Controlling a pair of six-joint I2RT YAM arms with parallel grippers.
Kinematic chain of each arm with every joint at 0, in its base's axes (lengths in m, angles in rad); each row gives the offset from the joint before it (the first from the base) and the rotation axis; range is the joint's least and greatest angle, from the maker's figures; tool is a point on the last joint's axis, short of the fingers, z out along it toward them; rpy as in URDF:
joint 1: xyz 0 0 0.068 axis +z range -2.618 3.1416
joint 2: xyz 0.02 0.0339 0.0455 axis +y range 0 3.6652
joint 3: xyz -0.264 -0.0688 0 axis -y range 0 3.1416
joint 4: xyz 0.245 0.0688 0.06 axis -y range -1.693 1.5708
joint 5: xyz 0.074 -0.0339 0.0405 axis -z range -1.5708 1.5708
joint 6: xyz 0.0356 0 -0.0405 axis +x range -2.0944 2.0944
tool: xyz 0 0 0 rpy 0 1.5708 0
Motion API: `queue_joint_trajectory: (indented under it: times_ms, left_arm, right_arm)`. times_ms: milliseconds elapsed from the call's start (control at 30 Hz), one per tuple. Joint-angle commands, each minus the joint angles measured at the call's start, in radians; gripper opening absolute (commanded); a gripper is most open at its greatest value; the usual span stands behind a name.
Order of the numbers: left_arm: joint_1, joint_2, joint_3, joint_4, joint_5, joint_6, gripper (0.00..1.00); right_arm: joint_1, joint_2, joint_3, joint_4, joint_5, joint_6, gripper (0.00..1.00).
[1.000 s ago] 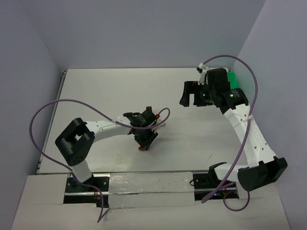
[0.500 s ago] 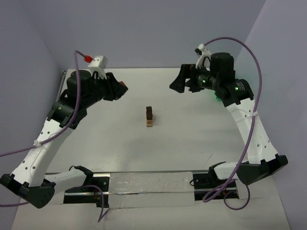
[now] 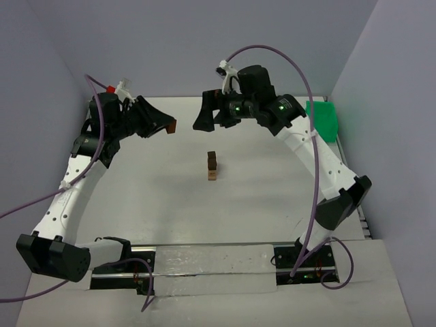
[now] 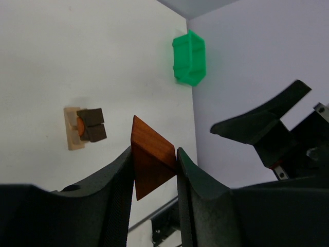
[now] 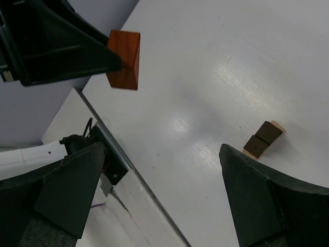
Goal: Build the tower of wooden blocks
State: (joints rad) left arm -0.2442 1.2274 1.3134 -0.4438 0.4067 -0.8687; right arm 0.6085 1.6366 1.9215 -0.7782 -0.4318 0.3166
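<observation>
The wood block tower point(image 3: 212, 166) stands at the table's middle, dark brown blocks on a light tan base; it also shows in the left wrist view point(image 4: 84, 127) and the right wrist view point(image 5: 262, 139). My left gripper point(image 3: 167, 126) is raised at the back left, shut on a reddish-brown triangular wedge point(image 4: 150, 154), which also shows in the right wrist view point(image 5: 124, 58). My right gripper point(image 3: 212, 117) is open and empty, held high behind the tower, facing the left gripper.
A green bin point(image 3: 323, 120) sits at the back right by the wall, also visible in the left wrist view point(image 4: 189, 57). Purple cables loop over both arms. A metal rail point(image 3: 211, 253) runs along the table's near edge.
My left arm rose from the table's middle to the back left, holding the wedge, and uncovered the tower. My right gripper swung left from the green bin toward the back middle.
</observation>
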Motion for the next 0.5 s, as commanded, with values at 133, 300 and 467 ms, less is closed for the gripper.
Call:
queue_joint_trajectory:
  times_ms: [133,300,467]
  left_arm:
    - [0.014,0.0,-0.027,0.108,0.096,-0.142,0.0]
    - [0.031,0.01,-0.078,0.139,0.132,-0.202,0.0]
    - [0.044,0.018,-0.103,0.15,0.15,-0.234,0.0]
  right_arm:
    - [0.083,0.11,0.143,0.027,0.161,0.068,0.98]
    - [0.148,0.164,0.196,0.014,0.239,0.096,0.97]
    - [0.189,0.194,0.235,0.01,0.278,0.105,0.93]
